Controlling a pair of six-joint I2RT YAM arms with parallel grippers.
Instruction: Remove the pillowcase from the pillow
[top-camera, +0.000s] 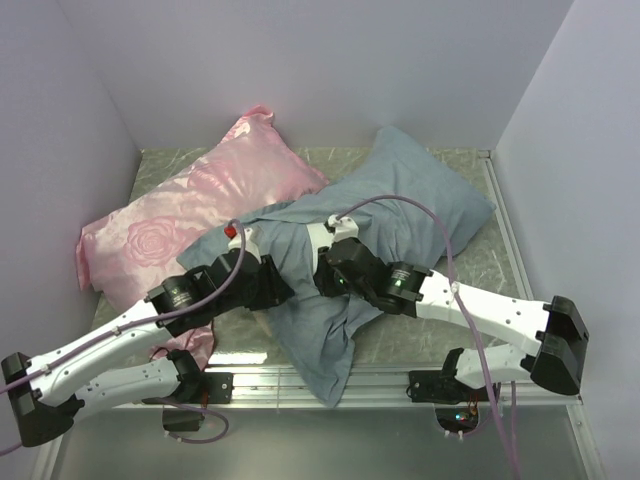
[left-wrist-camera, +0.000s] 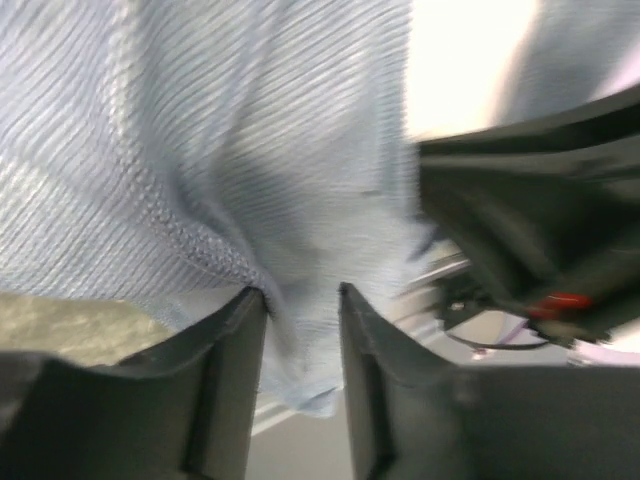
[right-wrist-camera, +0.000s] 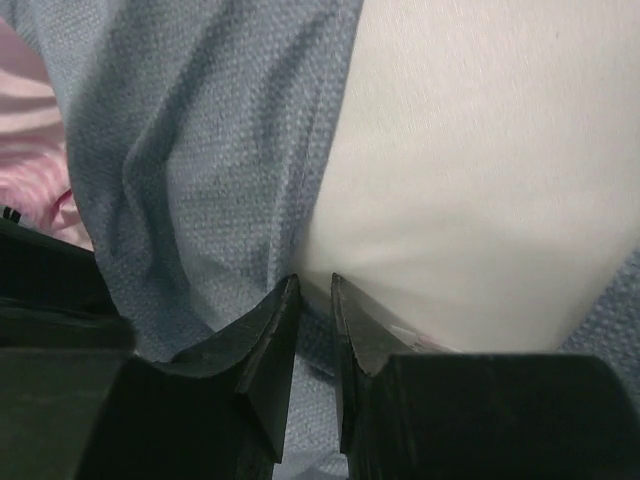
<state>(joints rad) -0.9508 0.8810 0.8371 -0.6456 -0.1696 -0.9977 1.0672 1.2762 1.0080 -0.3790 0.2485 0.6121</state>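
The grey-blue pillowcase (top-camera: 420, 200) lies rumpled across the middle of the table, one end hanging over the front edge. My left gripper (top-camera: 272, 228) is at its left part; in the left wrist view the gripper (left-wrist-camera: 300, 300) is partly open at a bunched fold of the pillowcase (left-wrist-camera: 200, 150). My right gripper (top-camera: 318, 232) is close beside it. In the right wrist view this gripper (right-wrist-camera: 310, 285) is nearly closed on the pillowcase (right-wrist-camera: 190, 170) at its hem, right beside the bare white pillow (right-wrist-camera: 480, 170). In the top view a white strip of the pillow shows between the grippers.
A shiny pink rose-patterned pillow (top-camera: 190, 220) lies at the back left, touching the pillowcase; it also shows in the right wrist view (right-wrist-camera: 25, 110). White walls close in the marbled table (top-camera: 485, 270) on three sides. A metal rail (top-camera: 390, 378) runs along the front.
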